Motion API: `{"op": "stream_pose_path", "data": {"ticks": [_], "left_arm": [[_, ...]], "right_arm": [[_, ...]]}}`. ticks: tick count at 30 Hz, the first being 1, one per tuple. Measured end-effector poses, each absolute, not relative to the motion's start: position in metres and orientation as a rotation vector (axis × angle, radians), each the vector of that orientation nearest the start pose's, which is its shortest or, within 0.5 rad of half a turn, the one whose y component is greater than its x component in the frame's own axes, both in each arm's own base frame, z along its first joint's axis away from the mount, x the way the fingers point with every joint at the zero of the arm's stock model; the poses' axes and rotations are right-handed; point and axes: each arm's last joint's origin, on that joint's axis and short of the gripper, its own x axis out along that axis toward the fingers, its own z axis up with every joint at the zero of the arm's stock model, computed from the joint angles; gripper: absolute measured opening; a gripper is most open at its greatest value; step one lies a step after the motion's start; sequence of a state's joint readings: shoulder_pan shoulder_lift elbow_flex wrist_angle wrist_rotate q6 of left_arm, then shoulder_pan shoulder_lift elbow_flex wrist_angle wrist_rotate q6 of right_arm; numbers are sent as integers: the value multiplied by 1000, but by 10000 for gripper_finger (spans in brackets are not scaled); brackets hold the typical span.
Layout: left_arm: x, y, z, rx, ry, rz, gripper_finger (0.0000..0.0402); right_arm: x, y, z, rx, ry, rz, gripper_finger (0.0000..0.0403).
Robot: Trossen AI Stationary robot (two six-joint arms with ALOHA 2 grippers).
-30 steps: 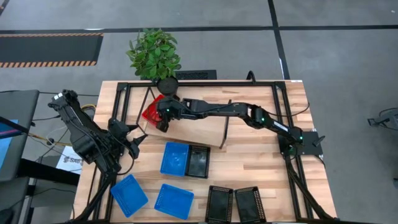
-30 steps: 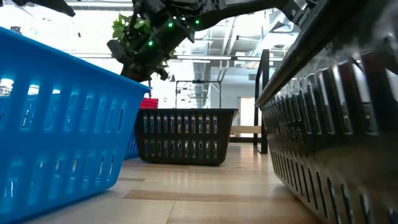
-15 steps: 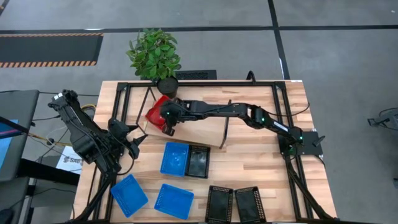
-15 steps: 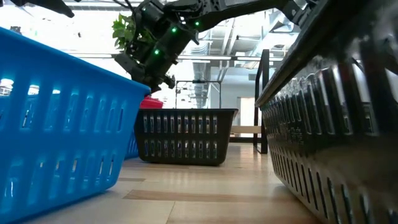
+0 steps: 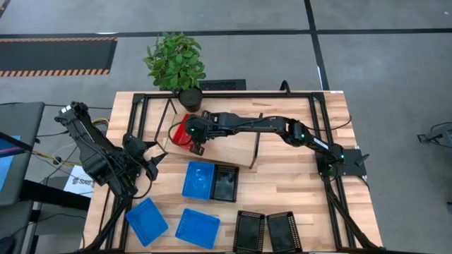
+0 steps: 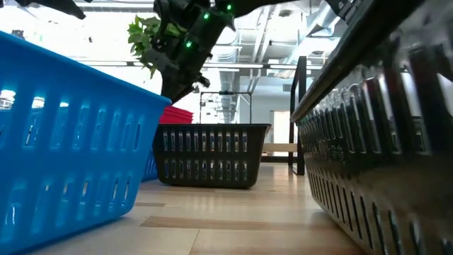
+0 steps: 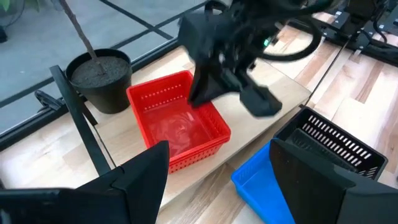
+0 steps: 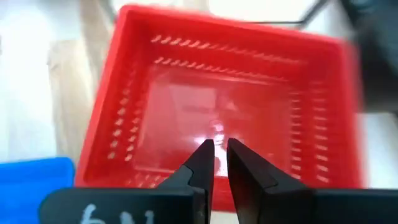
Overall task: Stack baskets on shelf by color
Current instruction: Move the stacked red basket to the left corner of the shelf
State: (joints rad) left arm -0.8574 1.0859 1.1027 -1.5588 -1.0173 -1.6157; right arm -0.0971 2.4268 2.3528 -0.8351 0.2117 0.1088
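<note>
A red basket (image 5: 178, 132) (image 7: 177, 124) (image 8: 217, 93) sits level on the left end of the light wooden shelf (image 5: 236, 148). My right gripper (image 5: 191, 140) (image 8: 216, 149) reaches from the table's right and slants down over this basket. Its fingers are shut to a narrow slit. In the low view the right gripper (image 6: 172, 95) shows just above the red basket's rim (image 6: 178, 113). My left gripper (image 5: 146, 164) (image 7: 217, 186) waits open at the table's left, turned toward the shelf. My right gripper comes from above and from the table's right, and its fingertips (image 8: 206, 149) are at one side wall of the red basket. I cannot tell whether they touch the floor or the wall.
Near the shelf a blue basket (image 5: 199, 180) lies beside a black one (image 5: 224, 185). Two blue baskets (image 5: 147, 220) (image 5: 198, 227) and two black ones (image 5: 248, 231) (image 5: 284, 231) lie along the near edge. A potted plant (image 5: 189, 95) stands just behind the red basket. Black frame bars (image 5: 141, 113) border the table.
My right gripper has gone a little toward the table's right edge and has tipped about its wrist, its fingers staying as they were. The red basket lay askew at the shelf's left end. It has shifted rightward with the gripper and now lies level and squarer on the board.
</note>
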Motion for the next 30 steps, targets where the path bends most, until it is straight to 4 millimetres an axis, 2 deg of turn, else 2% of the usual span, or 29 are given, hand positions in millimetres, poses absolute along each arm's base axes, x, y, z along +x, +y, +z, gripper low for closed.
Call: {"op": "stream_pose_path", "data": {"ticks": [5,8,11,16,26,30], "left_arm": [[112,-92,318,-260,519,701,265],[112,-92,318,-250,521,699,265],[112,-91,318,-244,522,698,265],[112,-92,318,-245,524,698,265],[112,-92,318,-247,529,697,265],[111,-92,318,-247,529,697,265]], "right_arm": [[506,-47,261,-4,960,-475,65],[499,-44,260,4,1014,-516,65],[492,-54,250,33,1099,-560,65],[494,-74,230,63,1090,-594,65],[508,-89,232,94,922,-552,65],[506,-92,231,93,934,-556,65]]}}
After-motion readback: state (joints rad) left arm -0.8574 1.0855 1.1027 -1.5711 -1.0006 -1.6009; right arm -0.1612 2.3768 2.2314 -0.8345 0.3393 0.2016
